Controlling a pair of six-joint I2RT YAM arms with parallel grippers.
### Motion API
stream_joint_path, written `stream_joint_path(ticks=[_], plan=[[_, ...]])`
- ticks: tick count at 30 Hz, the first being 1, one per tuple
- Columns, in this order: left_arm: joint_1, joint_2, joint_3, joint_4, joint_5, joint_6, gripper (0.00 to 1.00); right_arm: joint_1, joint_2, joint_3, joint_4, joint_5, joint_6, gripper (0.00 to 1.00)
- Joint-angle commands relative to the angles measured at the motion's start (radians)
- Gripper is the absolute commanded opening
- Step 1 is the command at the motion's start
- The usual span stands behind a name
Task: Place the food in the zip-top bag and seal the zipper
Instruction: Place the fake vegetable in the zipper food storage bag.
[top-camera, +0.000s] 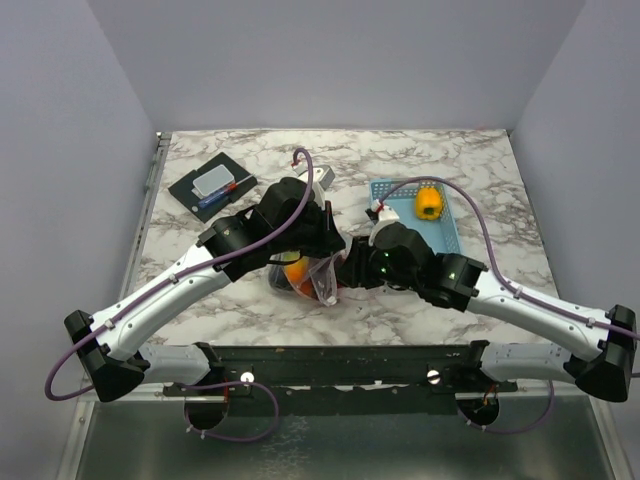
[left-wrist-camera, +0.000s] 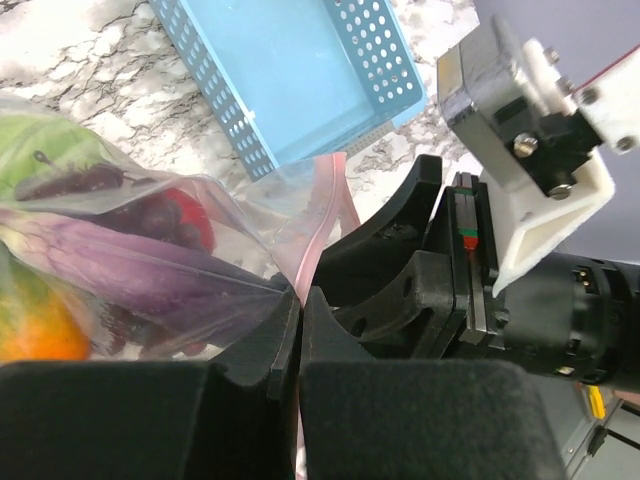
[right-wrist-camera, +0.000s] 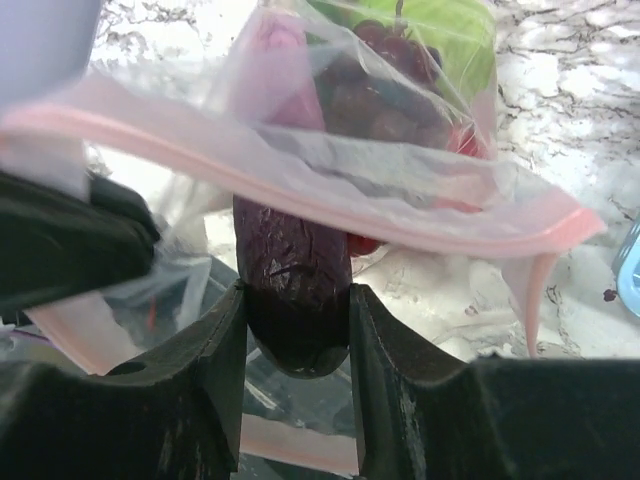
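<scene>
Left pincer (left-wrist-camera: 298, 335): pressed together on the zip-top bag (left-wrist-camera: 200, 270) edge.
Right pincer (right-wrist-camera: 298, 340): pinching a purple eggplant (right-wrist-camera: 295, 265) at the bag's mouth.
Zipper (right-wrist-camera: 330, 205): unsealed, crossing the eggplant.

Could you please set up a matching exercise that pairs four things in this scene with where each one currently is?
Things:
1. yellow toy fruit piece
2. purple toy eggplant
3. clear plastic zip-top bag
4. flat black tray

Places:
A. pinched at its edge in the shut left pincer
B. on the far-left part of the marbled table, carrying a grey box
C. lying in the light-blue slotted plastic basket
D. between the fingers of the right pincer

Pairs: 1-C, 2-D, 3-A, 4-B.
</scene>
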Motion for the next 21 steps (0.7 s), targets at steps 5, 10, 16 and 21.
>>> stream_joint_path(ticks=[5,10,16,21], plan=[[-0.007,-0.015,0.023,0.044,0.035,-0.006,0.00,0.001,0.147,0.173,-0.084,0.068,0.022,0.20],[-0.007,-0.020,0.019,0.048,0.037,-0.017,0.00,0.002,0.207,0.182,-0.041,0.041,0.043,0.23],[-0.006,-0.027,0.019,0.050,0.025,-0.020,0.00,0.001,0.180,0.155,0.006,0.034,0.051,0.42],[-0.006,-0.031,0.024,0.050,0.003,-0.025,0.00,0.001,0.143,0.152,-0.012,0.049,0.048,0.63]])
